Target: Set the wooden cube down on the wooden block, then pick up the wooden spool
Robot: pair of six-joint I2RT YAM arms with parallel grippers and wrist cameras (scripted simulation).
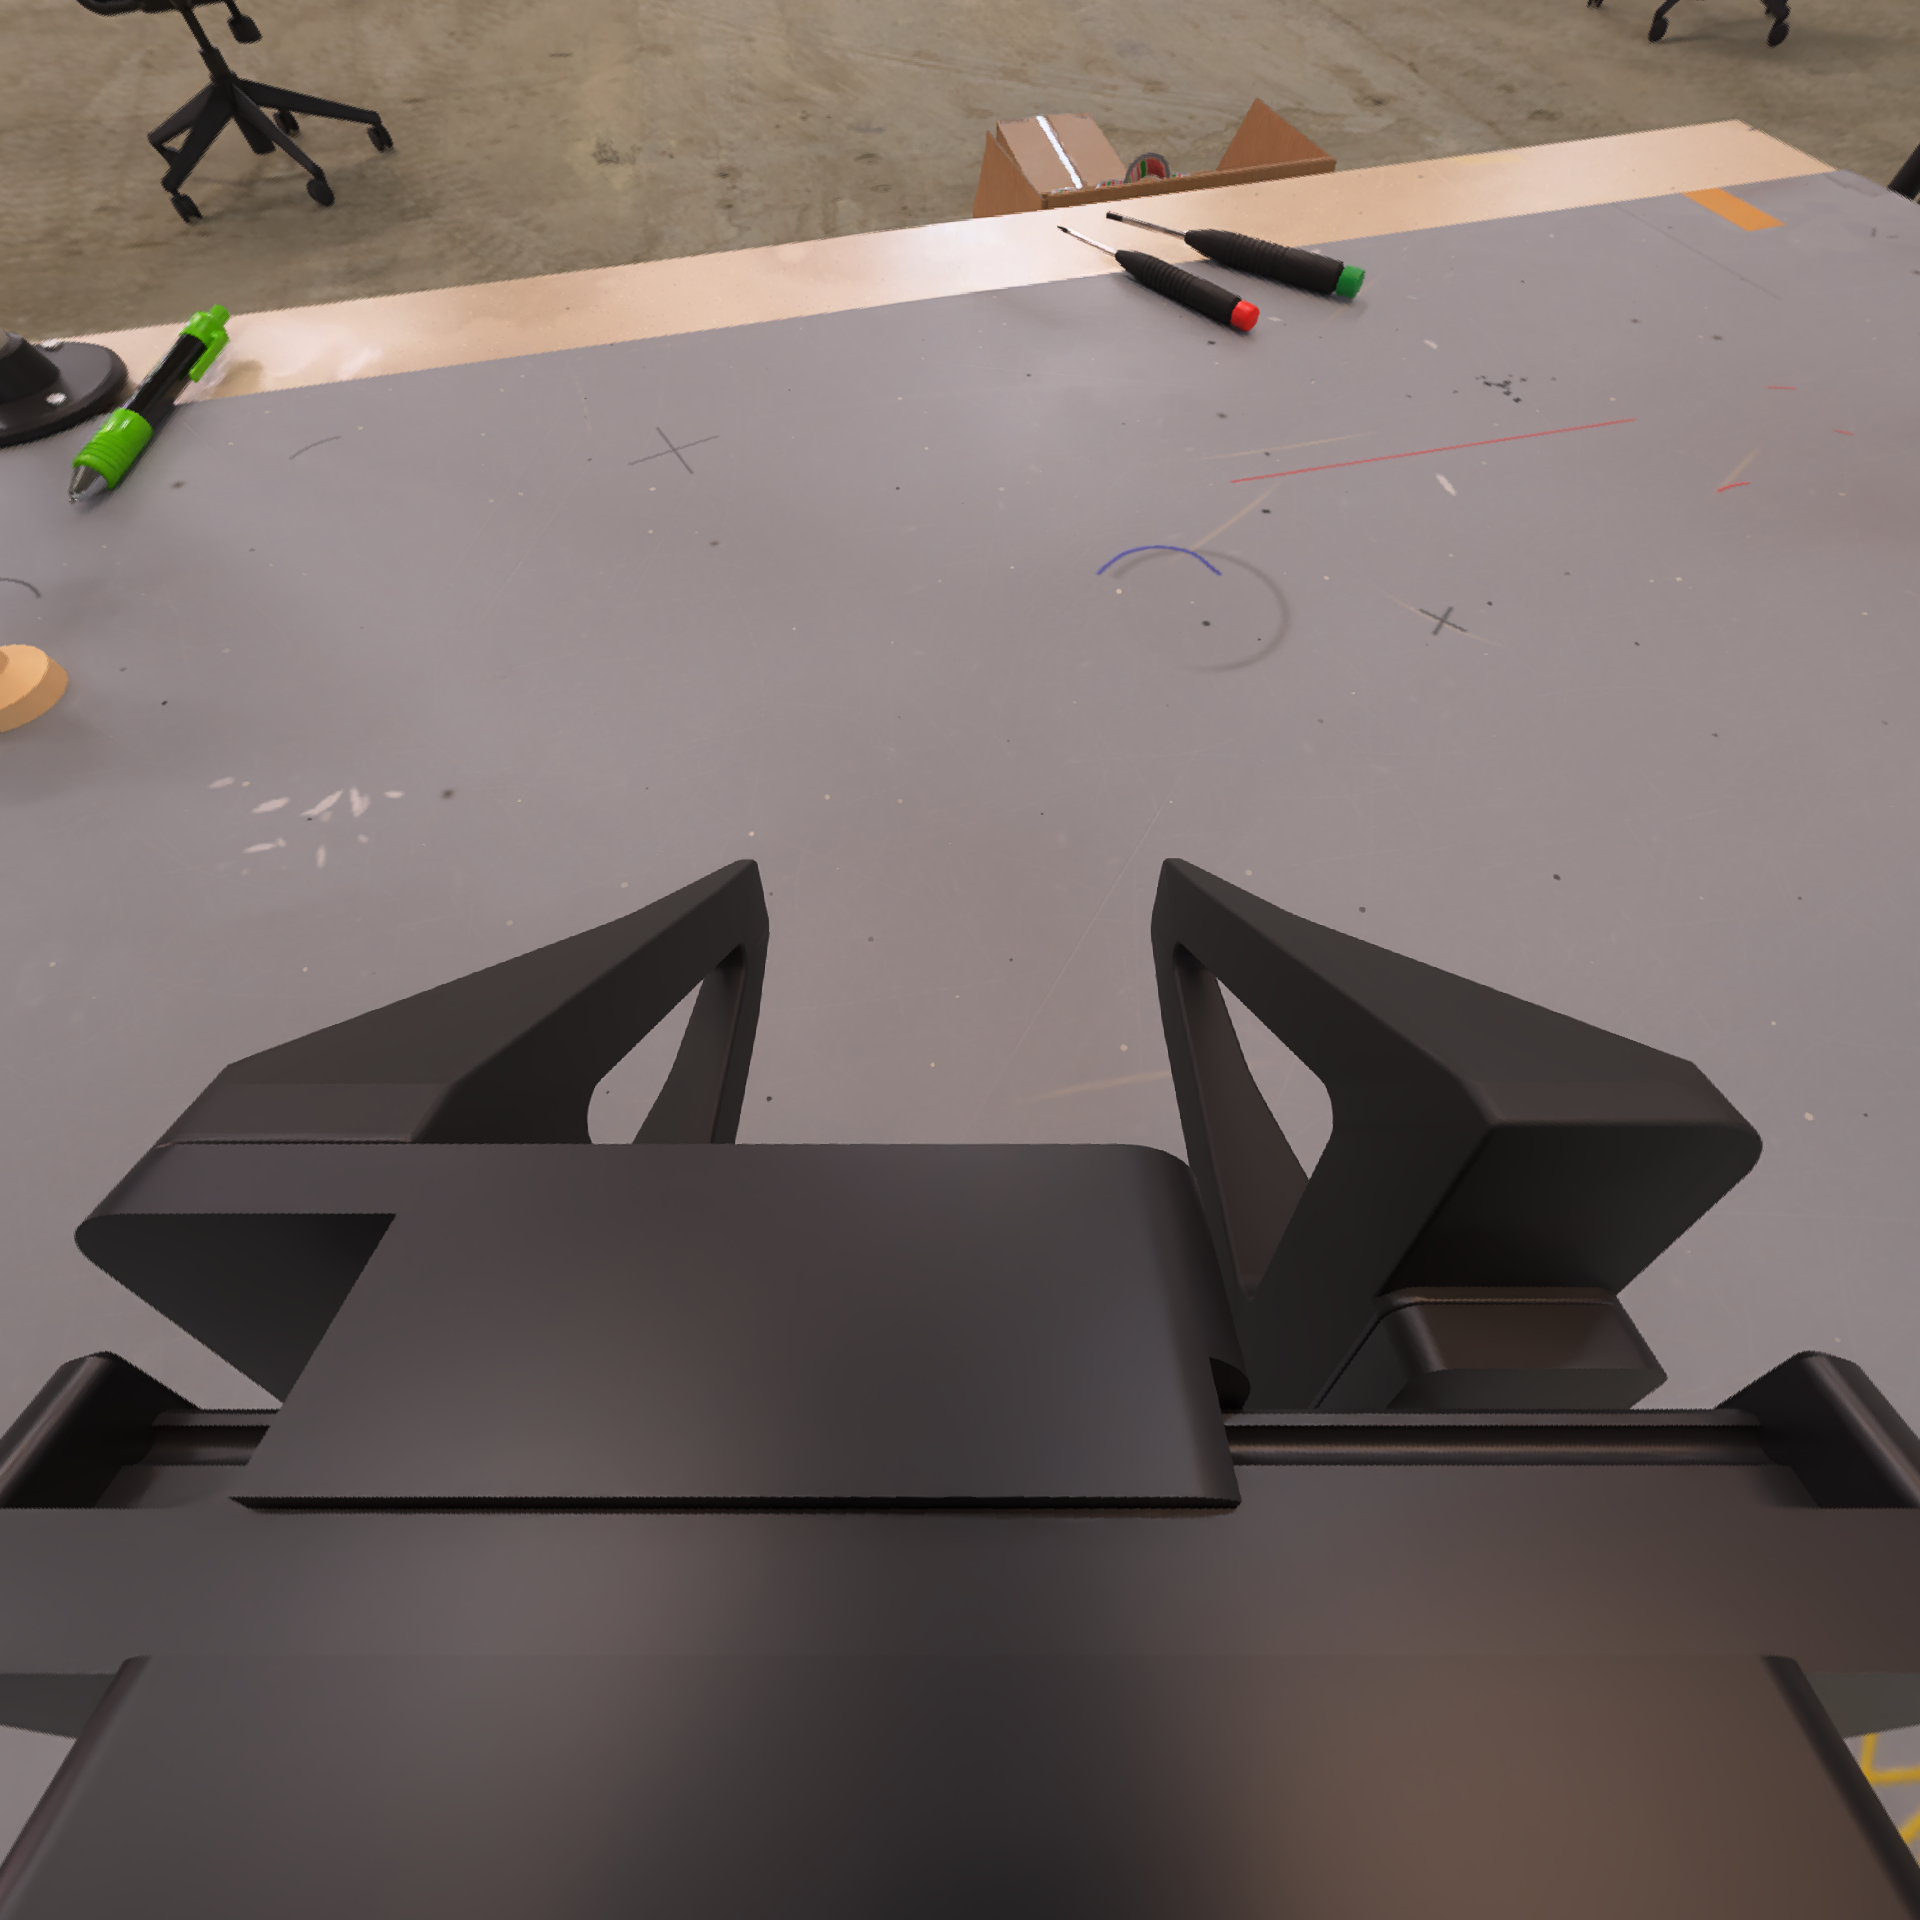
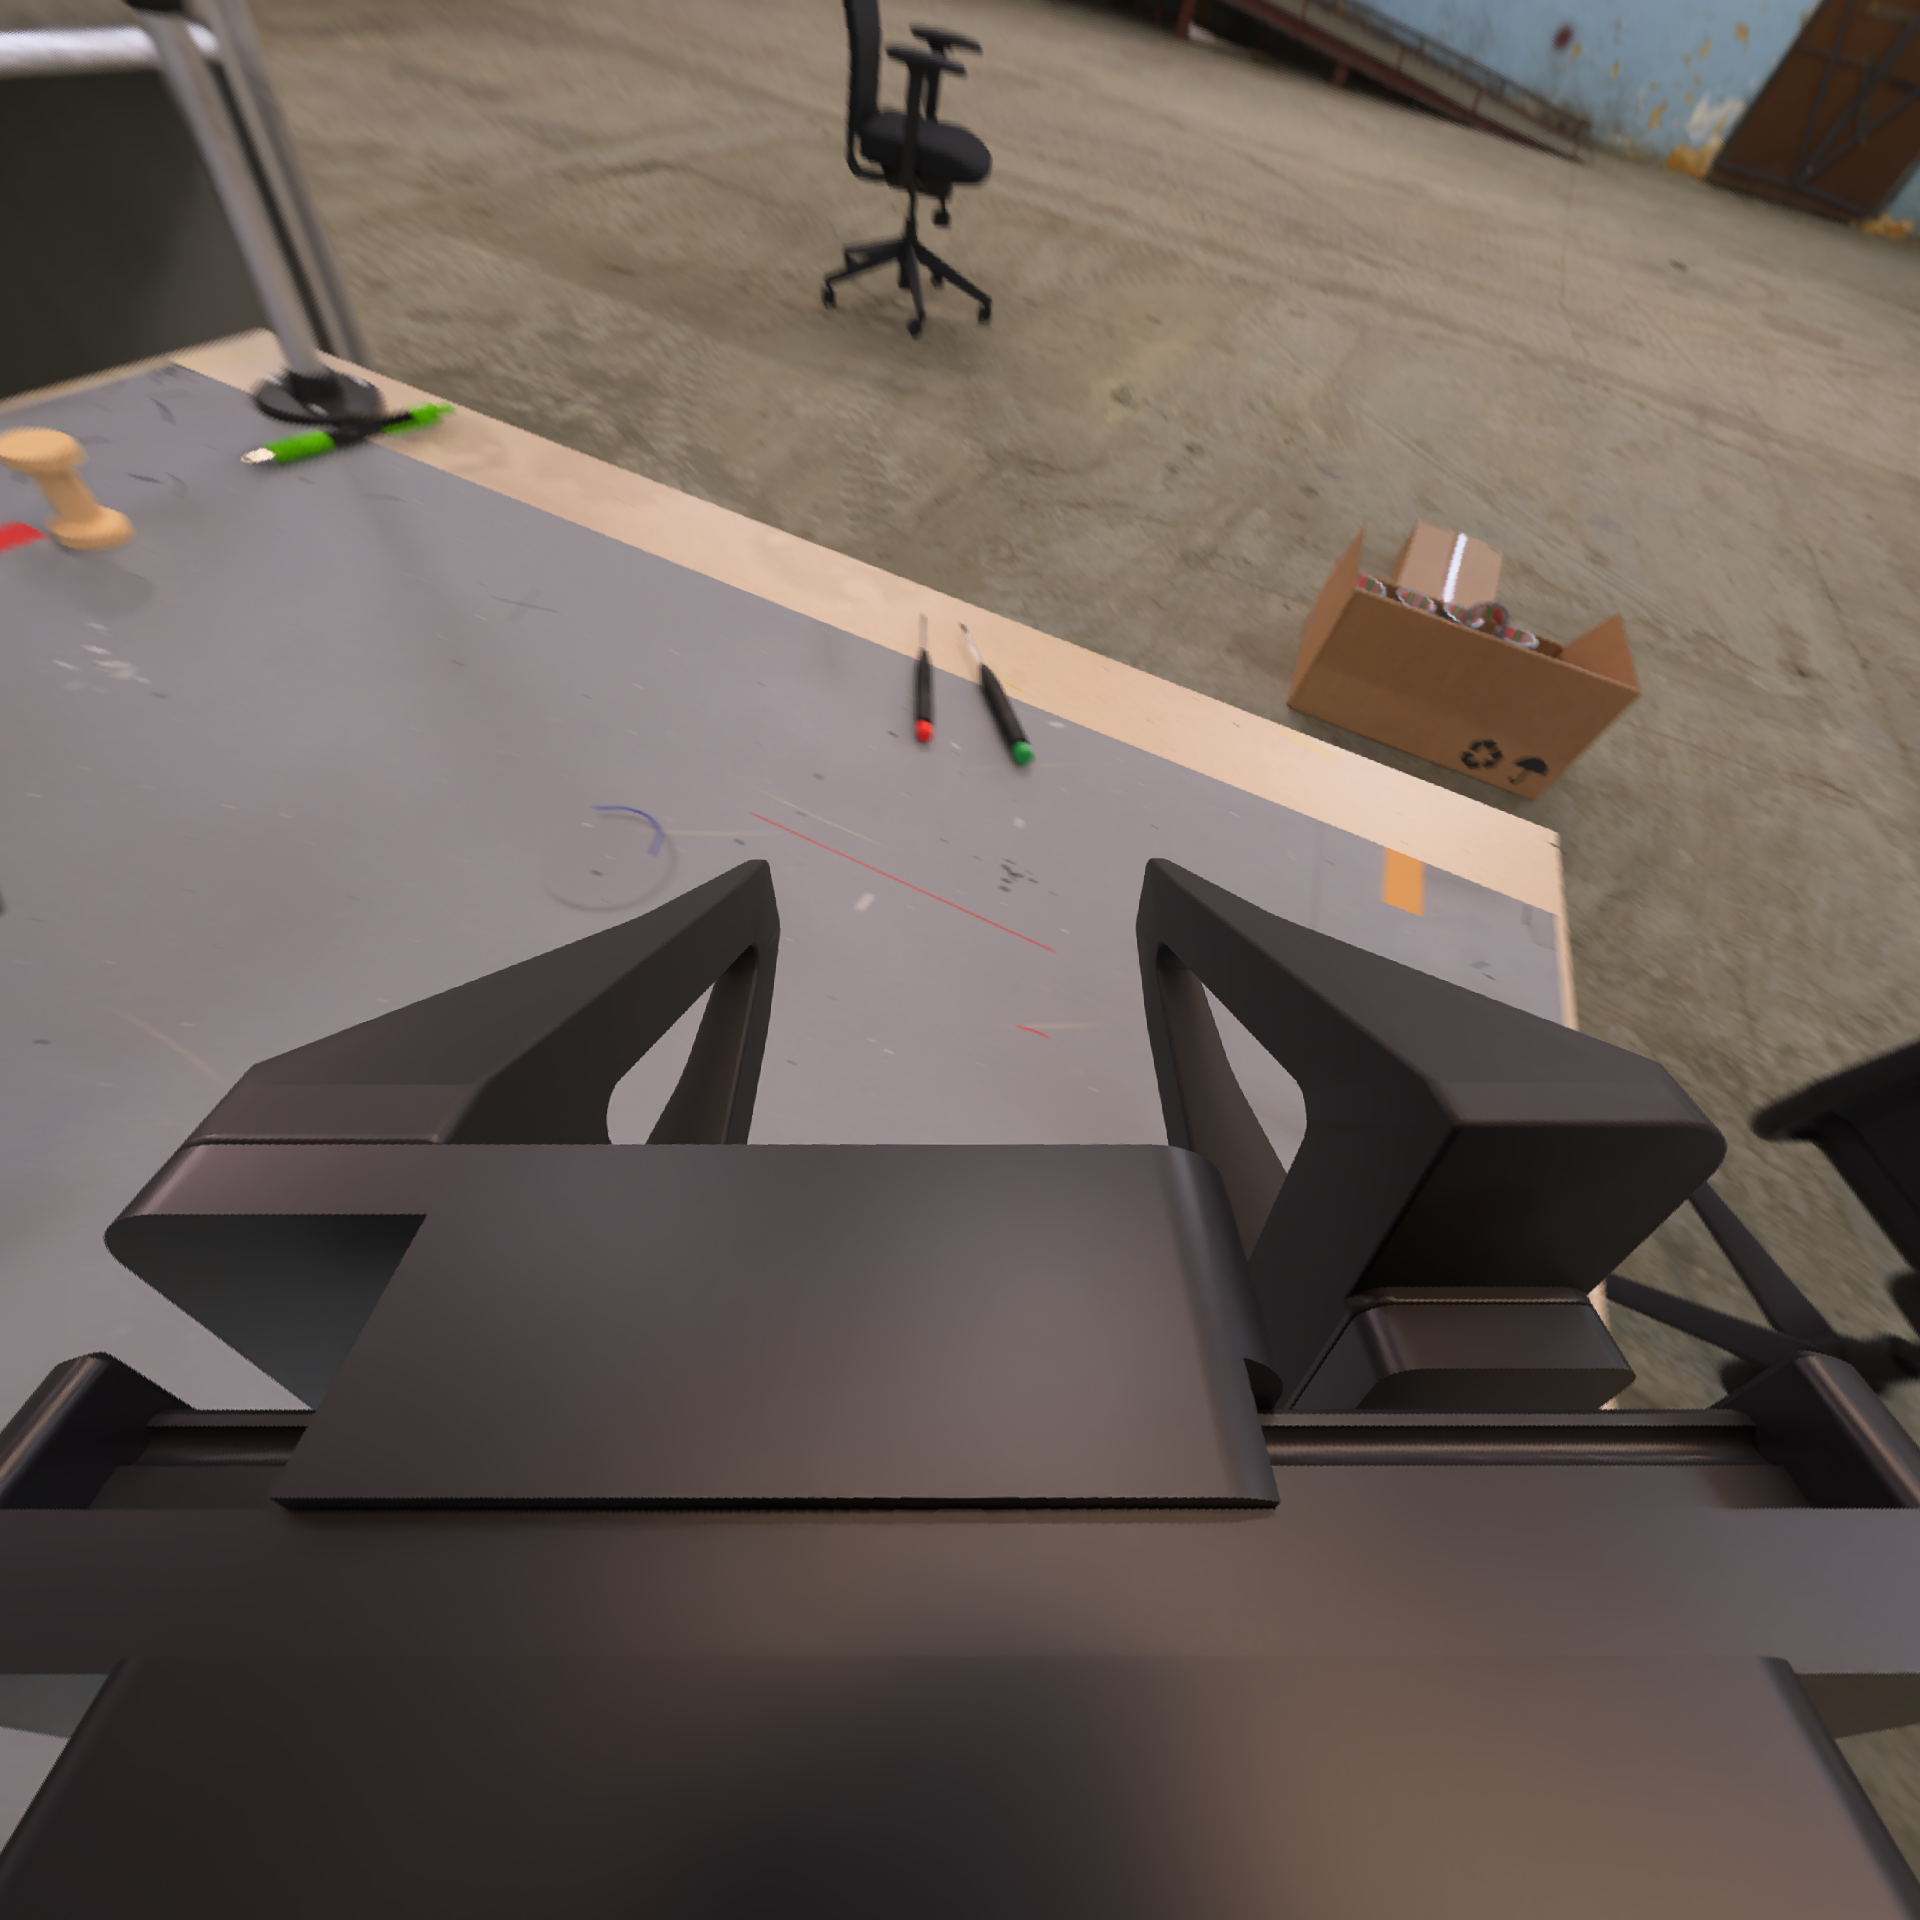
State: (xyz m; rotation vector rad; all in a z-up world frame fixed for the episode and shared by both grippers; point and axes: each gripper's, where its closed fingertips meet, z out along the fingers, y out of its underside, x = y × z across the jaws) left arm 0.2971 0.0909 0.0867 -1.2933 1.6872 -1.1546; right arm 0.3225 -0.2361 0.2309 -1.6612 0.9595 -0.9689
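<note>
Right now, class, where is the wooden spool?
Right wrist view: the light wooden spool lies far left on the grey table, near the green pen.

Markings survey: no legible text, brand or number is found in either view.

Two black printed pictogram symbols are noted on the outer side of the cardboard box (image 2: pixel 1455 675) standing on the floor beyond the table (image 2: pixel 312 727) edge; no words accompany them. On the grey table top only hand-drawn marks are observed: small pencilled crosses (image 1: pixel 675 450), a blue arc (image 1: pixel 1158 558) and a thin red line (image 1: pixel 1434 450).
</note>
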